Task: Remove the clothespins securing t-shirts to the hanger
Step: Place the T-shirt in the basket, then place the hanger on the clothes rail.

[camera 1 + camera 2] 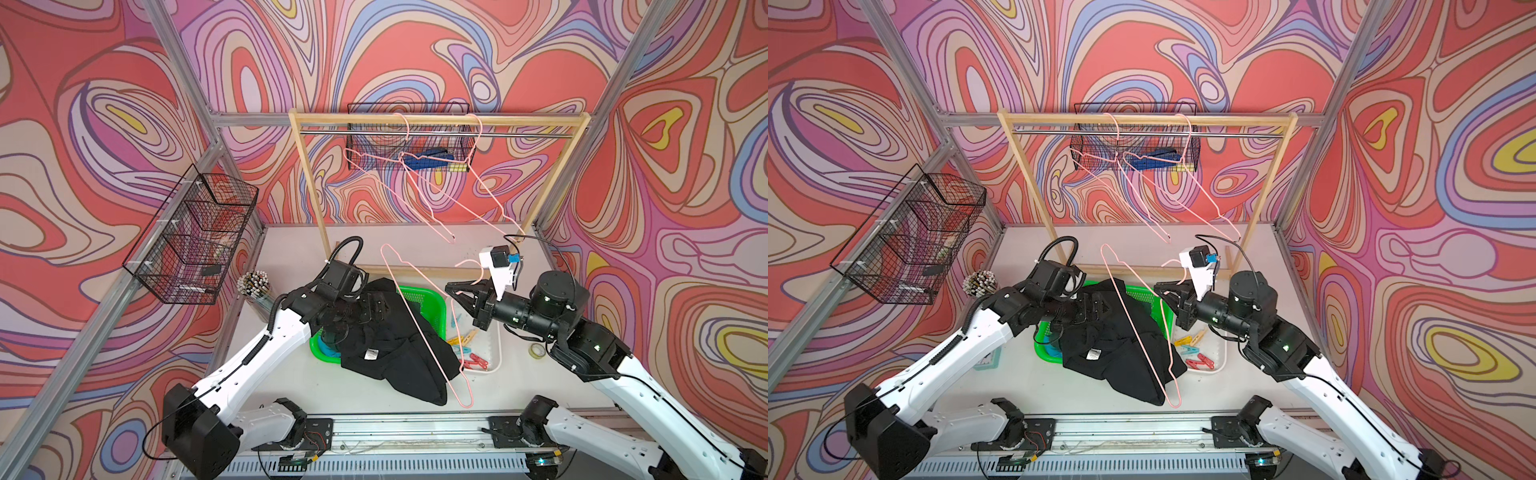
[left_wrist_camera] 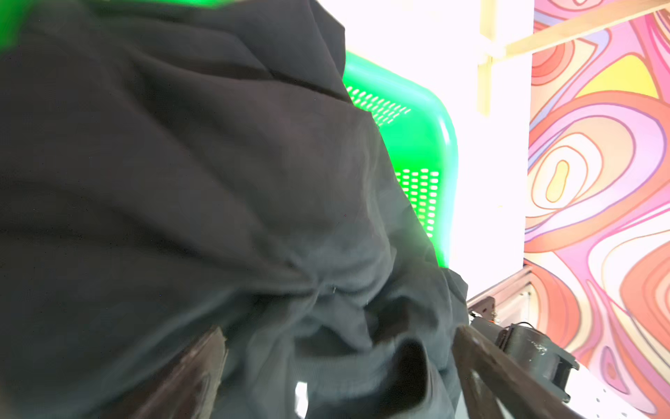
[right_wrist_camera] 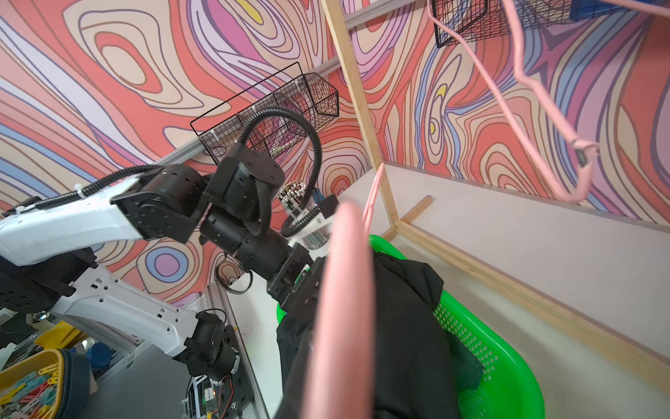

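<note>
- Two grippers are in view. Your left gripper (image 2: 337, 370) has its fingers (image 2: 195, 373) spread wide and clamps nothing.
- The black t-shirt (image 1: 395, 349) bunches in the gap between those left fingers in the left wrist view. It is draped over the green basket (image 1: 428, 301), whose rim shows just beyond the fingertips.
- Your right gripper (image 1: 451, 289) is pinched tight on the pink hanger (image 3: 344, 308), near its hook. The wire frame slants down from the fingers across the black cloth.
- The clothespins (image 1: 467, 347), in yellow, light blue, beige and red, lie loose in the white tray (image 1: 496, 336). They are below the right fingers and apart from them.
- A scrap of turquoise t-shirt (image 1: 328, 351) shows in the basket, at the front left, to the left of the left fingers.
</note>
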Controlling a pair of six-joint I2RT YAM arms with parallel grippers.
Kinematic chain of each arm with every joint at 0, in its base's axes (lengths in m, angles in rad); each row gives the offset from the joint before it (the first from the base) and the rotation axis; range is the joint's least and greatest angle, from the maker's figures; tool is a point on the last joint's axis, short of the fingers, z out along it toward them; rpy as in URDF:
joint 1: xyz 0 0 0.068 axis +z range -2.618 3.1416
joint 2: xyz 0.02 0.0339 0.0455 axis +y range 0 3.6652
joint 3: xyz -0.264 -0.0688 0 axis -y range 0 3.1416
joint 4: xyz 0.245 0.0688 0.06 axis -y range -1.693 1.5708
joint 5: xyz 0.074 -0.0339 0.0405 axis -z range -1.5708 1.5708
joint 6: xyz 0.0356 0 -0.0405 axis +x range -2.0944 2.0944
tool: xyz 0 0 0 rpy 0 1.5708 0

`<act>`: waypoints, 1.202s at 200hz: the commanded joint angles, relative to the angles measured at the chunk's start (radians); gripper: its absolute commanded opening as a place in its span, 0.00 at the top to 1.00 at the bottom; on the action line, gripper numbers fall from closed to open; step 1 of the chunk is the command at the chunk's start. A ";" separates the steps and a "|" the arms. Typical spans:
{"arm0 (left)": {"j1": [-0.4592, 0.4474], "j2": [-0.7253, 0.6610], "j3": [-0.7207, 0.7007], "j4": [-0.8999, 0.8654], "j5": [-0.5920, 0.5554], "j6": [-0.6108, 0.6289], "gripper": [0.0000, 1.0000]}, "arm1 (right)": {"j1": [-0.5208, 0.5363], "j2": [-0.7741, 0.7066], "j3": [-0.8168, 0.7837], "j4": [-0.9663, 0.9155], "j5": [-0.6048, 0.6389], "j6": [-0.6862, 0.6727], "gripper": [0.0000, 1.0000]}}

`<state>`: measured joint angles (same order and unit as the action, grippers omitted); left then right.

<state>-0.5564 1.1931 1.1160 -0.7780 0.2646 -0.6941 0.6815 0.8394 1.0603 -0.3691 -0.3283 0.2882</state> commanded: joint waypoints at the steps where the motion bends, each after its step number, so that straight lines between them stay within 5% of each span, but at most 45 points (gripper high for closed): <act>1: 0.003 -0.043 0.054 -0.177 -0.105 0.040 0.00 | 0.000 0.004 -0.017 0.050 0.021 0.025 1.00; 80: 0.003 -0.193 0.055 -0.210 0.009 0.035 0.00 | 0.000 0.183 0.038 0.162 0.023 0.069 1.00; 152: -0.001 -0.359 -0.006 -0.010 0.269 -0.198 0.04 | 0.014 0.318 0.092 0.262 0.131 0.067 1.00; 240: -0.068 -0.335 -0.075 0.196 0.311 -0.361 0.30 | 0.083 0.440 0.204 0.289 0.234 0.035 1.00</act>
<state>-0.6037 0.8394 1.0397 -0.6735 0.5556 -0.9947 0.7467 1.2644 1.2255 -0.1215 -0.1417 0.3367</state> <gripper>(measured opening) 0.727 0.072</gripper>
